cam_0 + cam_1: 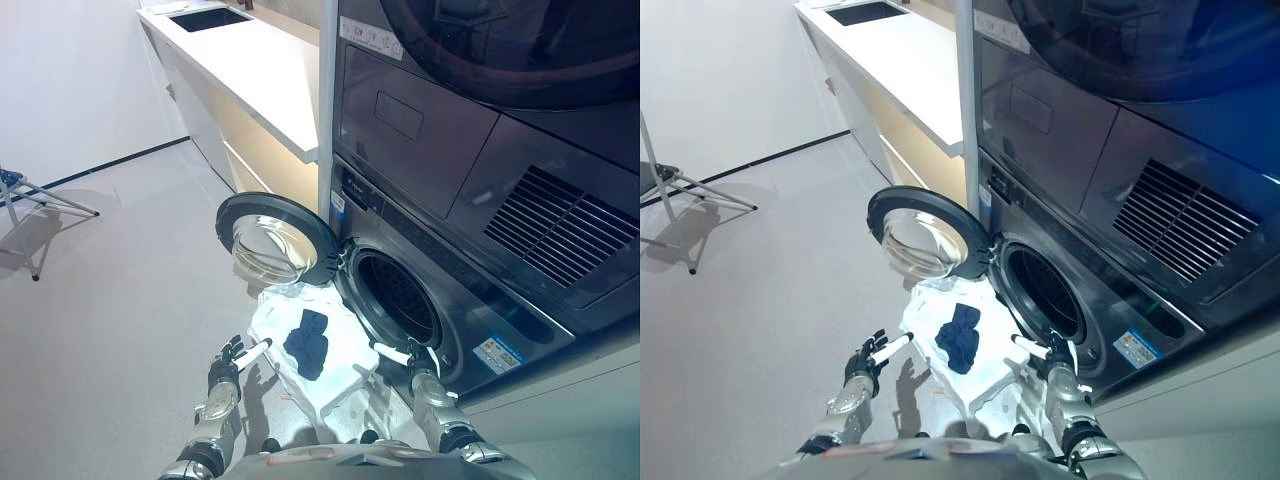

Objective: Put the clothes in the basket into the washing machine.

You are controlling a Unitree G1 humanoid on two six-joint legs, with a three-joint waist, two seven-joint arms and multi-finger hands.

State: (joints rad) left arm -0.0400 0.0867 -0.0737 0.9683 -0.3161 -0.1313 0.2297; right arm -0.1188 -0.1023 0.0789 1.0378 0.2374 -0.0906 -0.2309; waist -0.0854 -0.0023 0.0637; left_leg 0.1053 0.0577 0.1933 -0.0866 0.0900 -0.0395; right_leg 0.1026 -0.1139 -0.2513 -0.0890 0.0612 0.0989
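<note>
The washing machine (470, 300) stands at the right with its round door (275, 240) swung open to the left and its dark drum (398, 300) exposed. In front of the drum sits a white basket (345, 395) with a dark blue garment (308, 343) lying on top. My left hand (228, 365) is open to the left of the basket, fingers straight, not touching it. My right hand (418, 362) is open at the basket's right side, near the drum's lower rim. The scene also shows in the right eye view, with the garment (960, 338) on the basket.
A dryer (480, 90) is stacked above the washer. A white counter (255, 70) with a dark sink (208, 18) runs along the back left. A folding stand (35, 205) sits on the grey floor at far left.
</note>
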